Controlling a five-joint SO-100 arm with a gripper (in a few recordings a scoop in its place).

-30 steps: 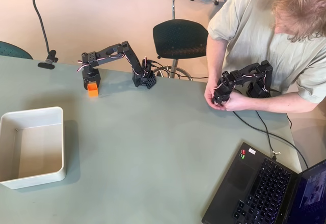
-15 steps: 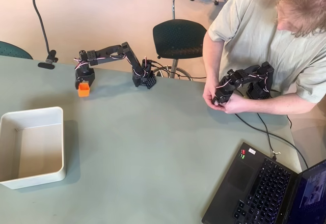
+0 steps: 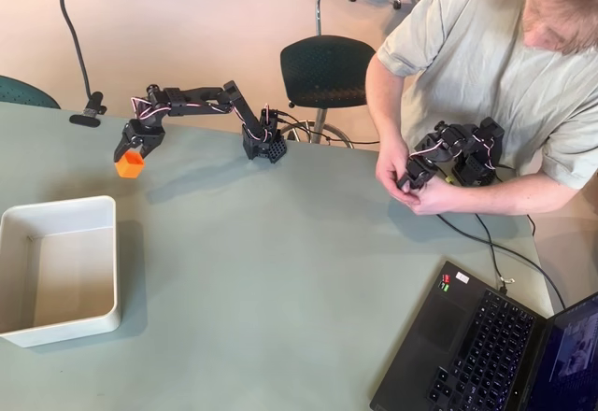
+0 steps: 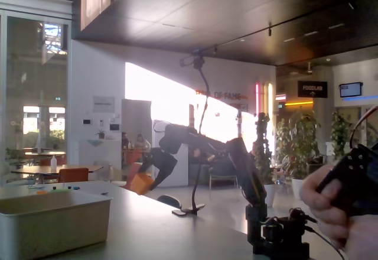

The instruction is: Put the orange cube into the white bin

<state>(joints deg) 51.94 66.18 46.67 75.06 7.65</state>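
One black arm reaches toward the upper left of the overhead view, its gripper [image 3: 134, 152] clamped on the orange cube [image 3: 129, 164], lifted clear of the table [image 3: 280, 271] in the fixed view [image 4: 142, 183]. Open tabletop separates the cube from the white bin [image 3: 58, 271], which sits at the left edge, lower in the frame.

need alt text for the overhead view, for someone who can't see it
A black robot arm reaches left across a grey-green table, its gripper holding the orange cube beyond the far end of the white bin. At right, a person leans over the table beside an open laptop.
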